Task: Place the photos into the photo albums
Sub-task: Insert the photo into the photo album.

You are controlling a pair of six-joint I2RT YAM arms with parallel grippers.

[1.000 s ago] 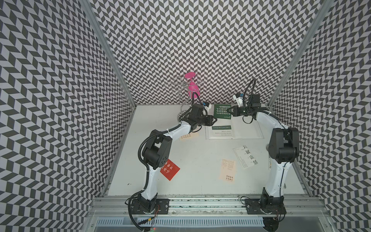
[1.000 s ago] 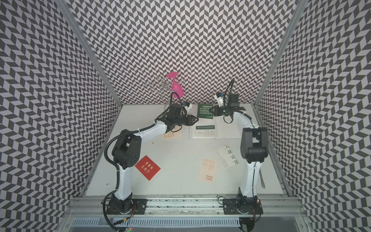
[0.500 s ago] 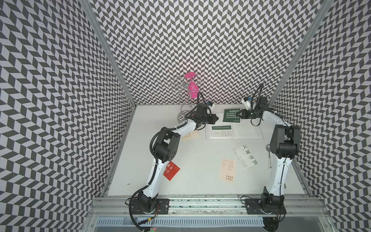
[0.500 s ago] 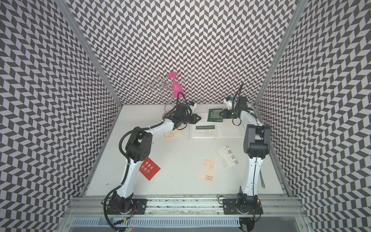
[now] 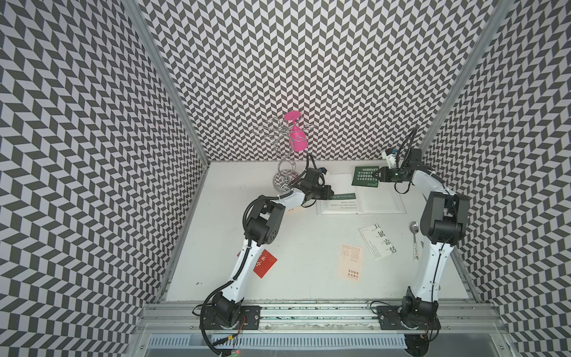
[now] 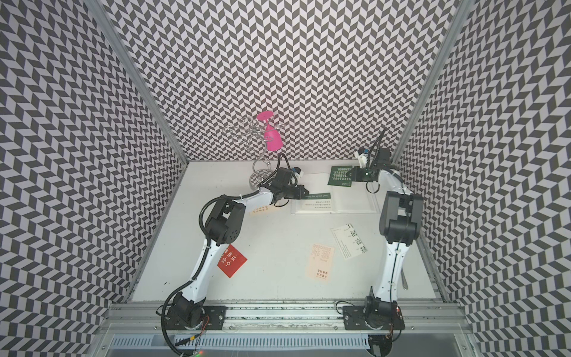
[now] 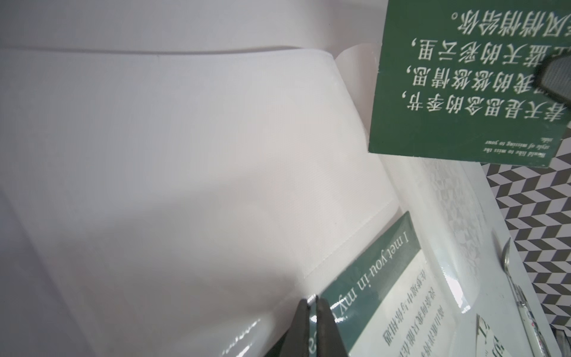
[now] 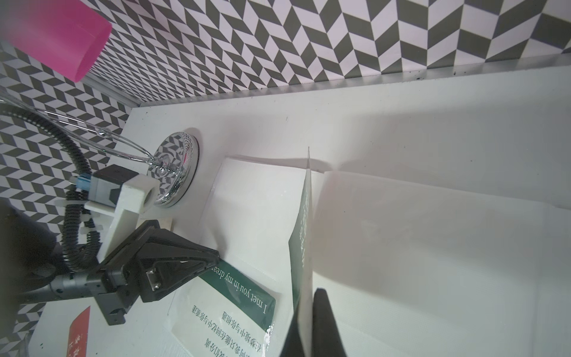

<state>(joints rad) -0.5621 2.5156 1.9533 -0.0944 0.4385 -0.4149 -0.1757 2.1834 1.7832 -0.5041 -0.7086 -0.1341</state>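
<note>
**Operator:** What do the fingers have?

**Spotter:** Your right gripper [image 5: 380,177] is clamped on one short edge of the dark green card [image 5: 364,176]. Its wrist view shows that card edge-on, lifted clear of the page. Your left gripper [image 7: 96,306] has its fingers pressed together, tips at the edge of a clear pocket [image 7: 355,247]. Whether they pinch the film, I cannot tell.

**Operator:** And around them?

**Spotter:** By your left tips lies the white card with the green band [image 7: 401,290], already inside that pocket, on the page nearer your left arm. The photo album [image 5: 381,201] lies open and flat at the back of the table [image 5: 309,241]. The dark green card hangs over its far edge, near the fold.

**Operator:** The loose ones?

**Spotter:** Toward the arm bases you have four:
- The white card with black characters [image 5: 377,241] lies flat.
- A peach card [image 5: 351,262] sits near it, not touching.
- The red card [image 5: 266,265] lies partly under your left arm.
- A cream card [image 6: 259,210] pokes out from under that arm's forearm.

A spoon [image 5: 414,228] lies beside your right arm. A wire stand [image 5: 281,182] carrying a pink glass [image 5: 298,140] stands behind your left gripper.
</note>
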